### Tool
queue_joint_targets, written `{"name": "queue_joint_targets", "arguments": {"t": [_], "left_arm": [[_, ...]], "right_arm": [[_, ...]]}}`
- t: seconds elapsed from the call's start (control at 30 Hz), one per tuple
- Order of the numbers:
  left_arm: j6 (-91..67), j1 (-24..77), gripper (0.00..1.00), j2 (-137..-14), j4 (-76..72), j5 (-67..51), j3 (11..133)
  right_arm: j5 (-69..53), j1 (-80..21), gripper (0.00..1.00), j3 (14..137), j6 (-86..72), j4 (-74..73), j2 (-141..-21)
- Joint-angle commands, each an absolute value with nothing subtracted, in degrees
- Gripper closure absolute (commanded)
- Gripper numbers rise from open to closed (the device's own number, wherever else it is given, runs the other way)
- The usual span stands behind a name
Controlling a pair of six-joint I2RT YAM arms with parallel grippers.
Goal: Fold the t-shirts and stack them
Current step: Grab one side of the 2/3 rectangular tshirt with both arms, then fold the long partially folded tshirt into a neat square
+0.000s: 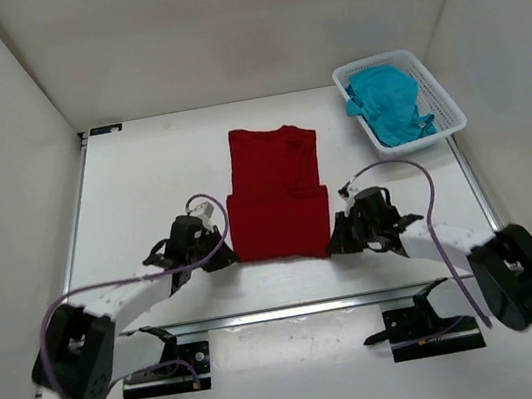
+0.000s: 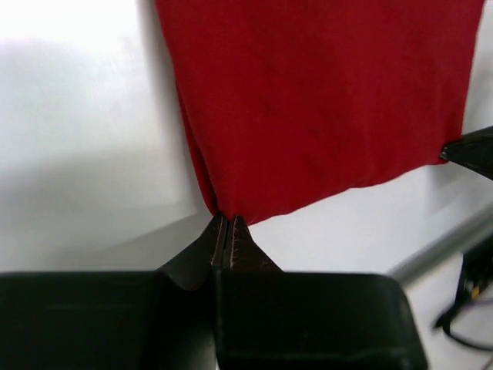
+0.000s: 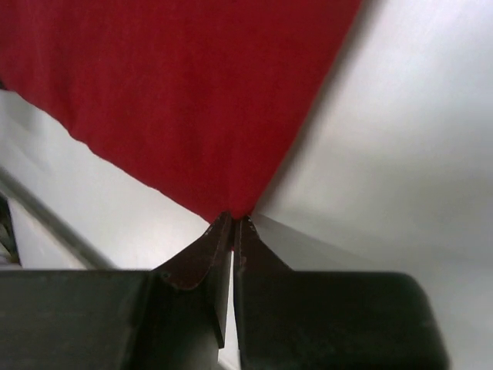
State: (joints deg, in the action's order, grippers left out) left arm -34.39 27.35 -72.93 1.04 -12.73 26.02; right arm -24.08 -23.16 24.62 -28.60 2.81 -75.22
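Observation:
The dark red t-shirt (image 1: 277, 193) lies flat in the middle of the table, sides folded in, its near part doubled over. My left gripper (image 1: 229, 254) is shut on the shirt's near left corner (image 2: 223, 206). At the near right corner (image 3: 231, 206) my right gripper (image 1: 334, 246) is shut on the fabric too. In both wrist views the fingertips pinch the red cloth's tip with the jaws pressed together. The teal t-shirt (image 1: 388, 104) sits crumpled in the white basket (image 1: 450, 125) at the back right.
A metal rail (image 1: 294, 309) runs along the table just behind the arm bases. Purple cables (image 1: 432, 224) loop off both arms. White walls enclose the table at the left, the back and the right.

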Motion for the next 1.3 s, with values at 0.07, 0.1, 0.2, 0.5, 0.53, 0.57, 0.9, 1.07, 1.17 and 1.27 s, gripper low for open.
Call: {"name": "queue_joint_targets", "arguments": {"t": [0.07,0.1,0.2,0.5,0.53,0.57,0.9,1.07,1.17,1.27], "left_arm": [[-36.38,35.23,1.00,-53.20,20.26,-12.05,22.94],[-37.08,36.03,1.00,-49.35,23.96,-11.34,23.46],[-34.56,33.16,1.00,-45.61,30.13,-10.55,32.74],[-28.39,22.08,1.00,-70.46,22.25,-12.74,61.05],[-28.13,21.19,1.00,-75.01,20.93,-12.22,62.65],[-28.13,20.75,1.00,-79.84,20.92,-11.52,65.10],[-30.05,16.88,0.92,-112.39,18.11,-10.98,91.47],[-31.90,15.91,0.74,-122.95,19.07,-11.68,101.93],[-32.78,14.68,0.54,-124.02,18.29,-13.97,104.24],[-32.09,14.15,0.38,-117.37,13.03,-10.83,94.17]], "right_arm": [[-15.24,-35.91,1.00,20.22,-32.68,-14.11,-55.77],[-13.29,-39.34,1.00,21.87,-34.35,-17.20,-53.72],[-12.56,-39.39,1.00,29.15,-34.20,-21.35,-49.22],[-19.85,-19.27,1.00,53.68,-23.12,-16.80,-71.67],[-20.39,-17.33,1.00,56.31,-22.94,-15.66,-73.46],[-20.91,-16.53,1.00,57.47,-23.03,-15.21,-77.39],[-23.82,-8.26,1.00,80.83,-21.36,-14.76,-107.73],[-19.87,-8.26,0.88,90.86,-20.30,-18.54,-115.91],[-20.39,-8.44,0.67,93.34,-20.74,-19.33,-116.46],[-18.29,-10.27,0.51,88.88,-20.48,-16.27,-111.03]]}}
